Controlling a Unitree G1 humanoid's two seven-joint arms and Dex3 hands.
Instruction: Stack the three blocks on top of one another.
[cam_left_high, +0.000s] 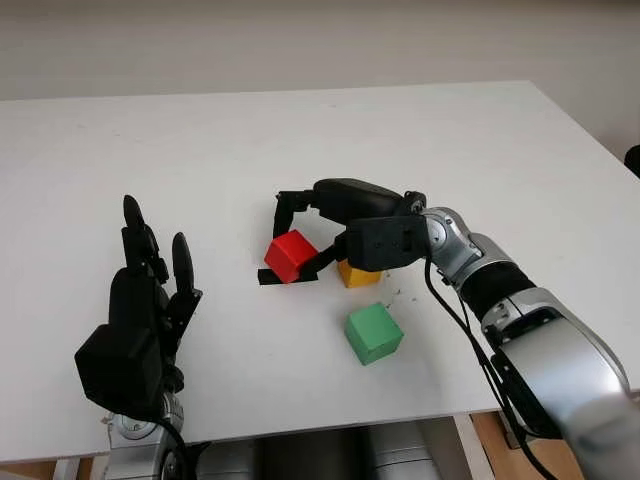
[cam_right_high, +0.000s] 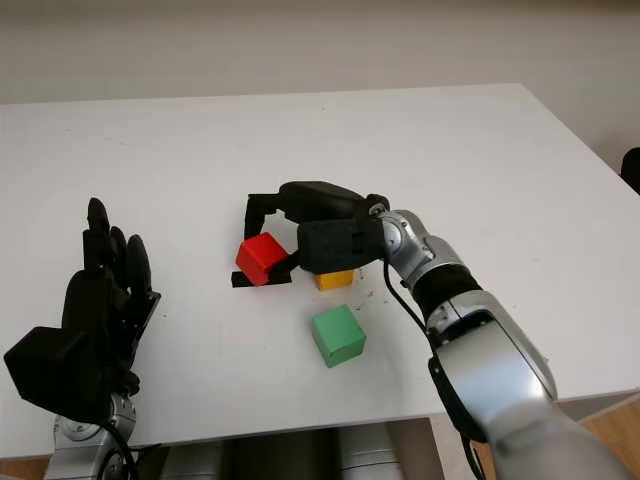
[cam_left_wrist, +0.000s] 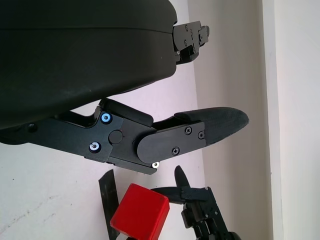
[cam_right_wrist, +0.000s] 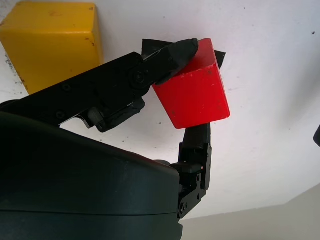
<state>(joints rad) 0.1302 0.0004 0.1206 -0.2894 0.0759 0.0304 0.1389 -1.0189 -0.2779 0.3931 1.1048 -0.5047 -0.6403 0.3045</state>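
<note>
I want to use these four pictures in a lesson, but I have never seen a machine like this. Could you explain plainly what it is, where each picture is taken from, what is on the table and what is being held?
This is a humanoid robot with two arms, each ending in a black three-finger hand. The two wide pictures come from a stereo camera on its head, looking down at a white table. The two close pictures come from cameras on its wrists, so each hand's own shell looms large in them.

Two blocks lie on the table: a yellow block, and a green block nearer the robot. A red block is held above the table. None is stacked yet.

The right hand reaches in over the table, and its fingers close around the red block. The left hand is open, raised at the near left of the table, holding nothing.
</note>
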